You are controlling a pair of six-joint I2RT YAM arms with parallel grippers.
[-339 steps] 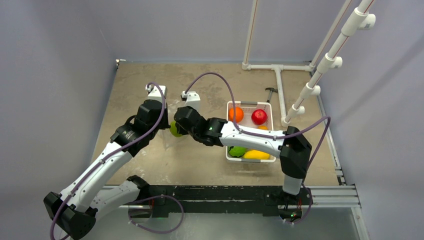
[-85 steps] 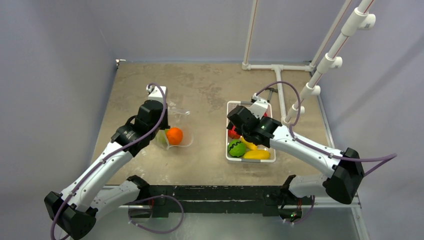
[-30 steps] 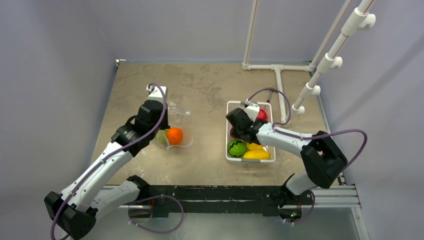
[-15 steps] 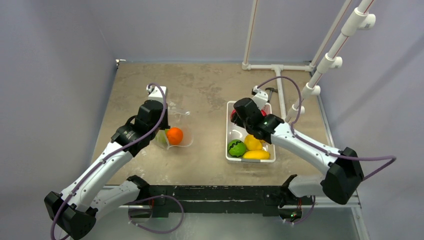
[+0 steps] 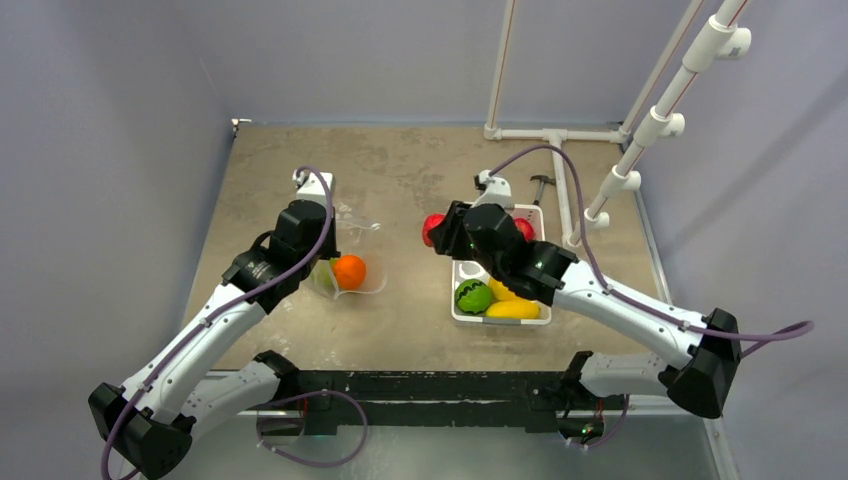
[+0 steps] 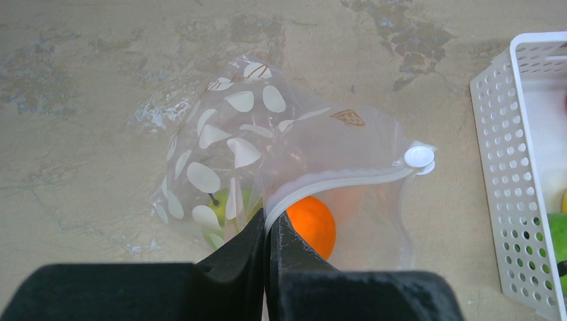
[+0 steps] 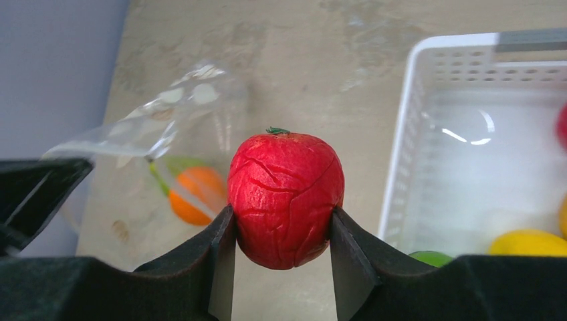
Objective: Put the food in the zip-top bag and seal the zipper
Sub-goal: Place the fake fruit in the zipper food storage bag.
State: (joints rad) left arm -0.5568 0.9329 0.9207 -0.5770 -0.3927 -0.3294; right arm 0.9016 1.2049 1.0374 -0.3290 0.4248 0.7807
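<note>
Robotics lab, grey walls (image 5: 380,50), pipe frame (image 5: 580,133)

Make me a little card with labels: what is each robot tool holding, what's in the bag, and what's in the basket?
Left tool: shut on the zipper, holding the bag open
Right tool: gripping a red fruit, between basket and bag
In the bag: orange fruit, green fruit
In the basket: striped green fruit, yellow fruits, second red fruit
Zipper: not sealed
</note>
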